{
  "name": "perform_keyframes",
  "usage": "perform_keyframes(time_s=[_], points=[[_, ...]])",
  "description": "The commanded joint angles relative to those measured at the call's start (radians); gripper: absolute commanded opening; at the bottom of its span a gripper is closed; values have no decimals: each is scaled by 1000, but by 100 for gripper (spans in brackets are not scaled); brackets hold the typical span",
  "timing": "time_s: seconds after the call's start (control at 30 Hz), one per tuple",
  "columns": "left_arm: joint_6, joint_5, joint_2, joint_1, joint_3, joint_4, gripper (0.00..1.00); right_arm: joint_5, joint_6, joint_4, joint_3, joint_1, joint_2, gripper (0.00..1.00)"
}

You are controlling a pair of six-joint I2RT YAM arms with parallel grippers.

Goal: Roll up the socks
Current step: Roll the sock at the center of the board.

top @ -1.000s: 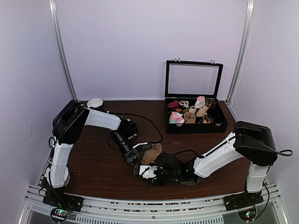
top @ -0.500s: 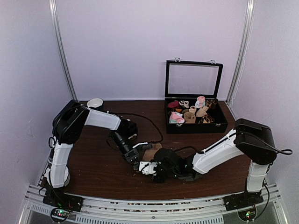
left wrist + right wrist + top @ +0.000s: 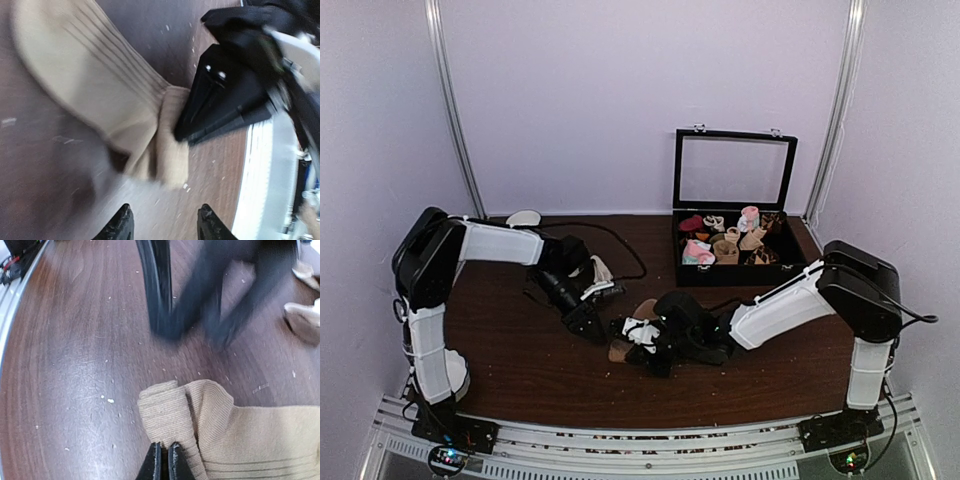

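The tan socks lie flat mid-table, seen ribbed and wide in the left wrist view. Their near end is folded into a small roll. My right gripper is shut on the edge of that roll, and from above it sits at the socks' near end. My left gripper is open with bare table between its fingertips, a short way back from the roll. In the top view the left gripper is left of the socks, apart from them.
At the back right stands a black box with its lid raised, holding several rolled socks. A white cup sits at the back left. A black cable trails across the table. The metal front rail runs close by.
My left gripper has opened, let go of the socks and drawn back to the left. My right gripper has closed on the rolled end and shifted slightly further onto the table.
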Motion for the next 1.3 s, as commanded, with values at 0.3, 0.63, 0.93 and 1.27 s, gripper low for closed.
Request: perform_keyframes(time_s=[0.3, 0.63, 0.93, 1.27], points=[[218, -50, -177, -53, -175, 233, 39, -313, 447, -84, -39, -135, 71, 0], [286, -240, -172, -185, -201, 393, 44, -458, 620, 66, -97, -247, 130, 0], [305, -342, -130, -216, -165, 466, 45, -453, 576, -20, -63, -249, 160, 0], [338, -340, -73, -226, -123, 438, 31, -460, 570, -24, -58, -256, 165, 0]])
